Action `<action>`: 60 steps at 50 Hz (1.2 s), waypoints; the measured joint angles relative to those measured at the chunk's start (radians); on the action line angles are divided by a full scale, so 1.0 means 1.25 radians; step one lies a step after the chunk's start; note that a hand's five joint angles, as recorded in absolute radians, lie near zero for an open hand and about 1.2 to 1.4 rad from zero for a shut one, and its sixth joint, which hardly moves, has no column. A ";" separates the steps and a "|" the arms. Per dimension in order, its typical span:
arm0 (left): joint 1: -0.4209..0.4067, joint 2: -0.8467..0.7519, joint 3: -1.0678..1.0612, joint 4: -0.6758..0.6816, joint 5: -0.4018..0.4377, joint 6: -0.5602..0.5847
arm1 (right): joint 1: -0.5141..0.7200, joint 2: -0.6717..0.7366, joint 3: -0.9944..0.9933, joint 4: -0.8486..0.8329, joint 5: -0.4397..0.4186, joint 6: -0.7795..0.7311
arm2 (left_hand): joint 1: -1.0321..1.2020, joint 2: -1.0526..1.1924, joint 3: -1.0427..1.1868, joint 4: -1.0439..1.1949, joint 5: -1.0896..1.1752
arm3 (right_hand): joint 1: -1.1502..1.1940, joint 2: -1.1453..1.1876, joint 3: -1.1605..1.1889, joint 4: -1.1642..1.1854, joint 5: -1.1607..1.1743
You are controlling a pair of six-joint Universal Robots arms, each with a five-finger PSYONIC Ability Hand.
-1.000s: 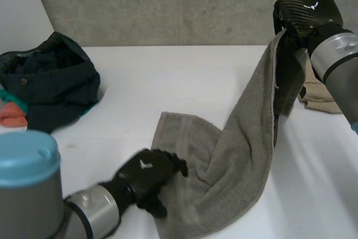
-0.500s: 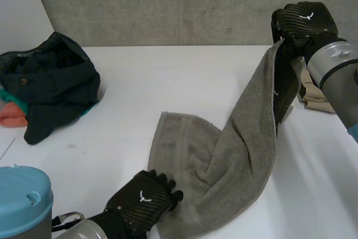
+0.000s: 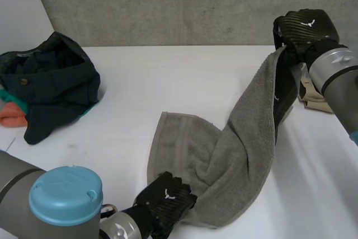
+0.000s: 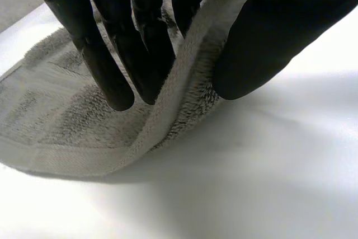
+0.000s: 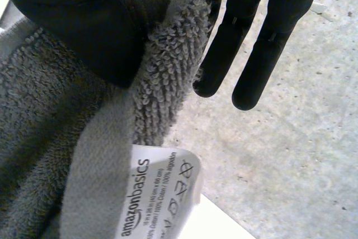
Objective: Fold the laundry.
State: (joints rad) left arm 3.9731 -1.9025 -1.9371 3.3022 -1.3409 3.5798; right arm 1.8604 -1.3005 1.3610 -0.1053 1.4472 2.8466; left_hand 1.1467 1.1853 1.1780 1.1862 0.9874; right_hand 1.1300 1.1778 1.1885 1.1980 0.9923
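Left robot hand (image 3: 166, 195) sat at the near edge of the towel (image 3: 240, 155) on the tabletop (image 3: 168, 82), fingers on top and thumb under, pinching the hem. Right robot hand (image 3: 302, 26) was raised, gripping the towel's other end under its thumb, two fingers straight and free. The towel hung from it down to the tabletop. Tag (image 5: 162, 200) read "amazonbasics"; the smaller print was cut off and hard to read. Beige cloth (image 3: 313, 98) was mostly hidden behind the right arm. Dark clothes pile (image 3: 53, 82) was cut off at the edge
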 measured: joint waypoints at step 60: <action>0.379 -0.308 1.108 0.295 -0.178 -0.102 | -0.026 0.172 -0.375 -0.369 0.147 -0.397 | 0.000 0.010 0.013 0.012 0.000 | 0.000 0.000 0.004 0.000 0.011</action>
State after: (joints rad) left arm 4.4469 -2.2874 -0.5525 3.6714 -1.5638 3.4527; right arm 1.8279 -1.0852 0.8924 -0.5671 1.6310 2.3507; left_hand 1.1467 1.1977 1.1940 1.2011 0.9874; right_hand 1.1300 1.1778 1.1930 1.1985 1.0059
